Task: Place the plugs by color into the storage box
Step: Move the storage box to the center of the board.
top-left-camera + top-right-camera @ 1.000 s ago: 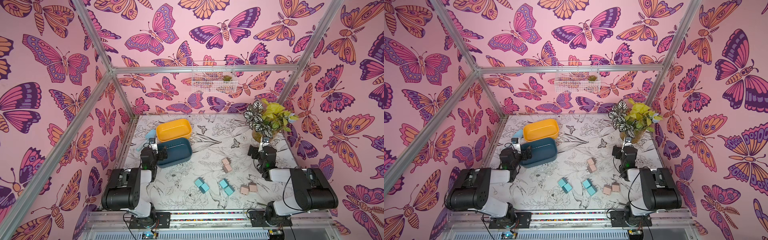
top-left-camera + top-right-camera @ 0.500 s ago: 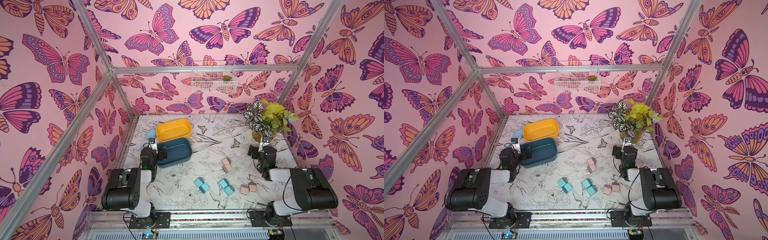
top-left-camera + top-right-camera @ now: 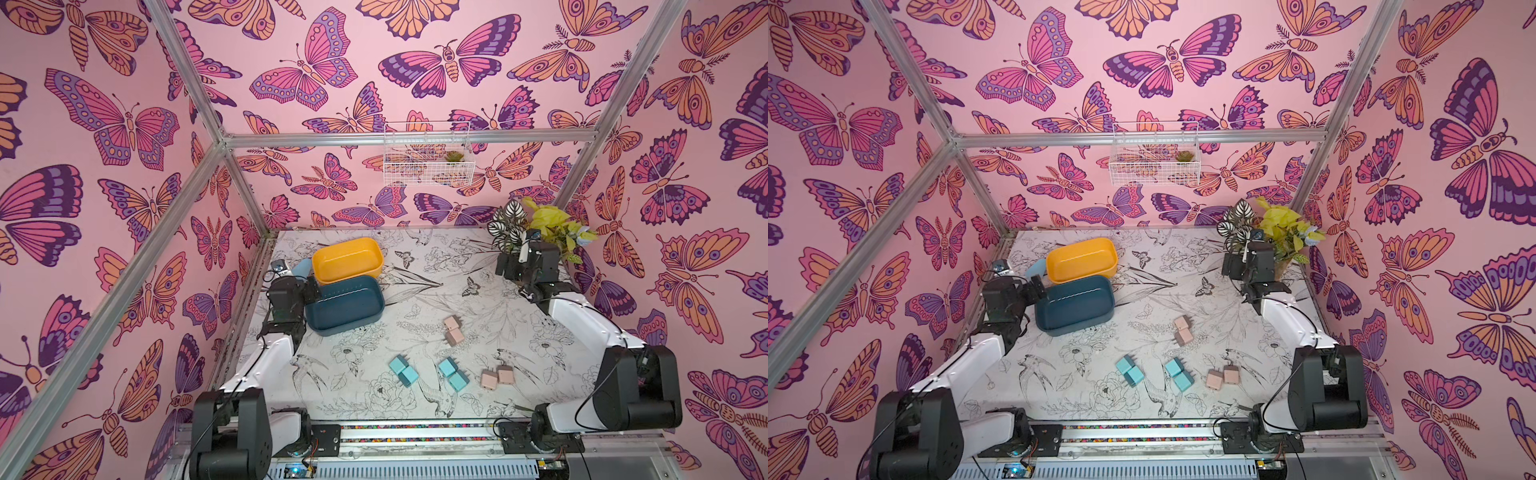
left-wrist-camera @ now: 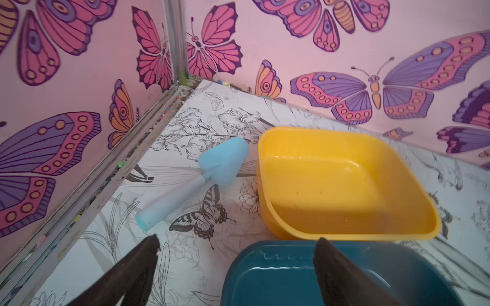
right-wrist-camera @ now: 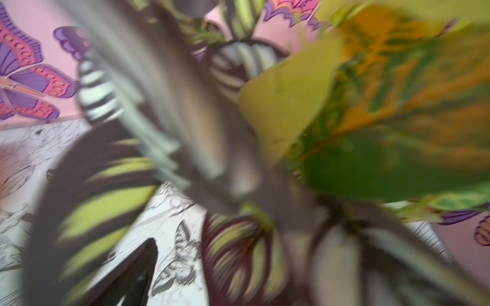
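Among blurred leaves [image 5: 291, 106], right hand [image 3: 510, 266] half-hidden.

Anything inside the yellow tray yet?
Nothing: the yellow tray shows a bare bottom in the left wrist view. Nothing covers it; only the strip under its near rim sits in shadow.

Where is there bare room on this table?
Bare: between yellow tray and plant; between left arm and teal plugs. Crowded: front centre, around the teal and pink plugs; back left, where the blue tray, scoop and left gripper sit close.
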Controlling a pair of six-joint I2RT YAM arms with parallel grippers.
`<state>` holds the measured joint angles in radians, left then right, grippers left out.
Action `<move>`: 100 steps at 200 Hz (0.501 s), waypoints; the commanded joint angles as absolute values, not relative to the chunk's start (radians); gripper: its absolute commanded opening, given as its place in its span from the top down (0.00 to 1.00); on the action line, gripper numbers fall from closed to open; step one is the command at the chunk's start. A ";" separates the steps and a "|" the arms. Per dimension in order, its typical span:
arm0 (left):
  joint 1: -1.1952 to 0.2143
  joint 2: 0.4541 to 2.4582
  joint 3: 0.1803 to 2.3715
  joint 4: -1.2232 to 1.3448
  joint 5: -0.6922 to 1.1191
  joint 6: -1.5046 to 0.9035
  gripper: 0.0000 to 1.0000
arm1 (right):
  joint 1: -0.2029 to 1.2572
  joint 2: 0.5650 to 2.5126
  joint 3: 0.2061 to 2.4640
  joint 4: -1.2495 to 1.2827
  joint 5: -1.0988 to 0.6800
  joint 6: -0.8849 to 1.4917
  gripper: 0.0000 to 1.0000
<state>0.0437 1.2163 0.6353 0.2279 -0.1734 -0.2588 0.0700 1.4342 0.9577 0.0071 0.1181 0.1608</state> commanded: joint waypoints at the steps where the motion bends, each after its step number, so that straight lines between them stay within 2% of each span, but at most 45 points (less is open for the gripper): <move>1: 0.043 1.219 0.773 -0.240 -0.225 -0.453 0.09 | 0.145 1.427 1.014 -0.269 0.085 0.195 0.01; 23: 0.043 1.262 0.858 -0.360 -0.120 -0.483 0.00 | 0.187 1.426 1.095 -0.404 -0.004 0.207 0.01; 41: 0.043 1.361 0.932 -0.449 -0.013 -0.481 0.00 | 0.219 1.437 1.185 -0.562 -0.067 0.197 0.01; 60: 0.043 1.403 1.001 -0.559 0.019 -0.508 0.00 | 0.233 1.425 1.257 -0.701 -0.107 0.209 0.01; 100: 0.046 1.408 1.029 -0.670 0.092 -0.524 0.00 | 0.246 1.343 1.246 -0.785 -0.137 0.286 0.01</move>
